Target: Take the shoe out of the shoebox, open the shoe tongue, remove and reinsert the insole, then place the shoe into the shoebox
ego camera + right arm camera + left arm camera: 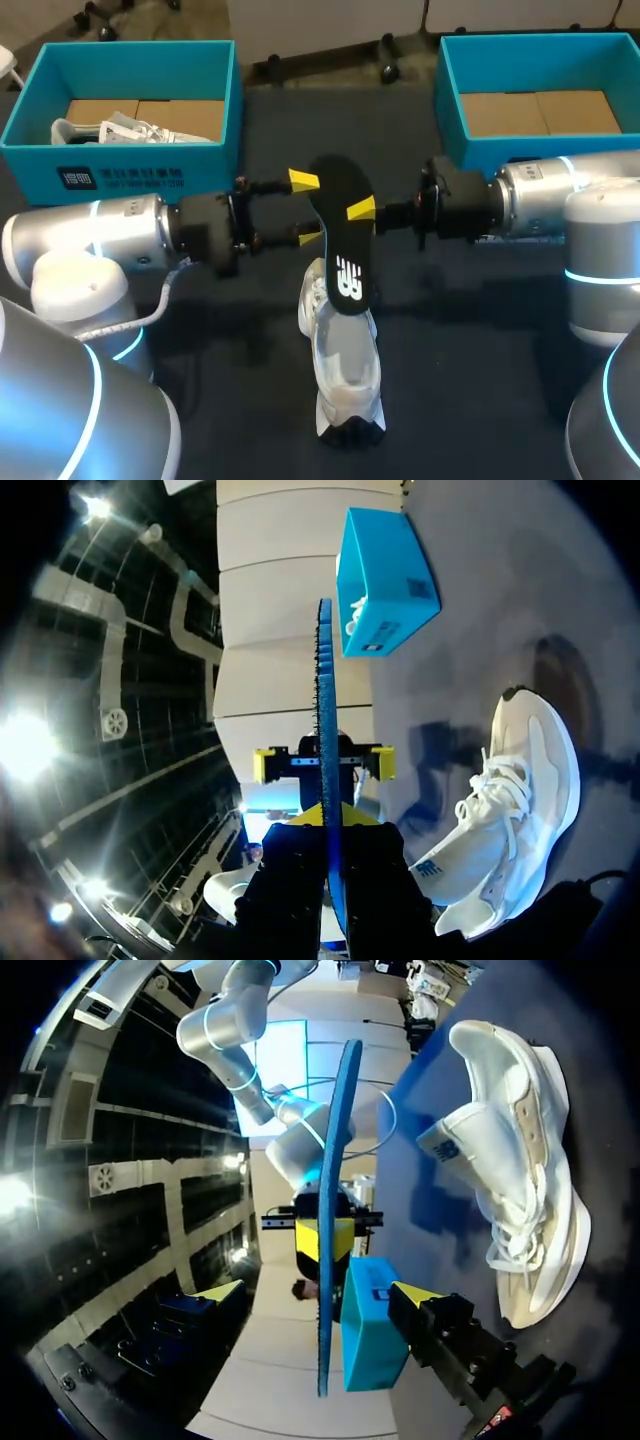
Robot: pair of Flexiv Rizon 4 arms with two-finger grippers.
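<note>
The black insole (340,235) is held up in the air over the middle of the dark table (240,330). It is pinched at its R edge by the right gripper (358,214), w/ a finger pressed on each flat side. One yellow tip is seen on top; the other is hidden under the insole. The broad side w/ a white mark is turned up.

The left gripper (307,208) is held wide open at the insole's L edge. In the left wrist view the insole is seen edge-on btw the two yellow tips, w/ a gap on both sides, so it is not touched.

The white shoe (345,365) is stood on the table, near and in the middle, heel near, toe far. Its far end is covered by the insole's near end in the head view. In the wrist views the insole is seen well clear of the shoe.

Bare table is seen L and R of the shoe. The left shoebox (120,175), far L, has a second white shoe (130,130) in it. The right shoebox (448,110), far R, shows only its brown floor. Both boxes are well apart from the shoe.
</note>
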